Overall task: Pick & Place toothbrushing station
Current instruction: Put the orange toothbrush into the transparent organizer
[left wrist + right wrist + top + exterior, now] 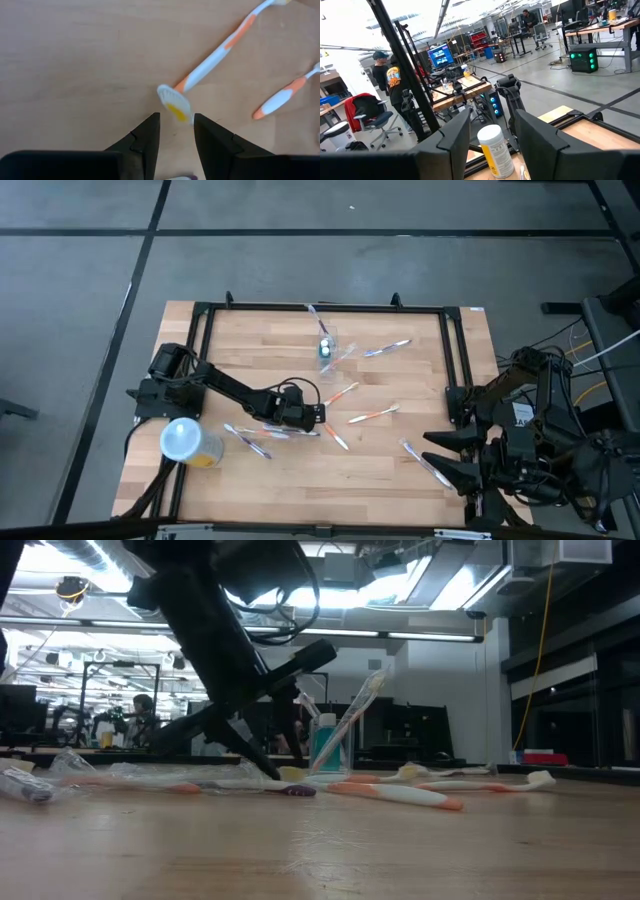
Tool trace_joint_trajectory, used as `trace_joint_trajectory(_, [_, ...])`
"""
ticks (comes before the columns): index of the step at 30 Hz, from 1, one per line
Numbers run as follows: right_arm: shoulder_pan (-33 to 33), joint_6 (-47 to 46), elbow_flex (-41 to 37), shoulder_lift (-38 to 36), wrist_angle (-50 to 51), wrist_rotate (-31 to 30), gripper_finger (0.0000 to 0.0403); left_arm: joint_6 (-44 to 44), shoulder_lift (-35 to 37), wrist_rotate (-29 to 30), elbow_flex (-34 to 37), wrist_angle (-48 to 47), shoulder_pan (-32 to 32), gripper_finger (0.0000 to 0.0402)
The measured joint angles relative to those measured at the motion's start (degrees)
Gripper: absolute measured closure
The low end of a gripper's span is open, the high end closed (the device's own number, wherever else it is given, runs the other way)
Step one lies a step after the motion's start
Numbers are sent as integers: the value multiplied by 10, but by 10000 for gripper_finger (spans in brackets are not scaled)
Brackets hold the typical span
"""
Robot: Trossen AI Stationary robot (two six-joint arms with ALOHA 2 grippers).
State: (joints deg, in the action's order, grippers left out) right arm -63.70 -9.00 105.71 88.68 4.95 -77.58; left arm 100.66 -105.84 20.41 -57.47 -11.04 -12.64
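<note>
Butcher-block tabletop [400,480] inside a black frame, grey floor around, busy workshop beyond. Left gripper [318,414] low at mid-table, fingers parted, nothing held; in the left wrist view, open fingers [145,137] just short of an orange-and-white toothbrush [220,55], its yellow-marked head at the gap. Right gripper [432,452] parked at the table's right edge, fingers apart, empty.

Toothbrushing station [327,348]: small clear holder, upright, with a blue tube and 2 toothbrushes leaning out; beyond the left gripper toward the far rail, slightly to its right, well apart from it. Same holder in the low view [330,745], behind the arm.

Step in hand, by judgement: closing on the toothbrush head ahead of the fingers. Advice: centre the gap over the neck rather than the rounded head, keep fingertips just off the wood, close slowly; thin handle likely to pivot or skid.

Clearance: more toothbrushes scattered right of the gripper, wrapped ones just behind it. Yellow tub with pale lid [188,442] behind and left, near the front-left corner. Toothbrush on the wood ahead toward the holder; far rail close behind the holder, so approach from the near side.
</note>
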Motion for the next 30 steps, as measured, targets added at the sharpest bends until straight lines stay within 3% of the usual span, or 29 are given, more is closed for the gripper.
trace_joint_trajectory(12, [0,-2,0,0,-1,-6,243,-13,0,-2,0,8,16,316])
trace_joint_trajectory(21, [0,0,0,0,-1,-6,243,-20,0,-1,0,6,16,394])
trace_joint_trajectory(30, [0,-6,0,3,-3,-8,243,-35,21,23,0,9,5,400])
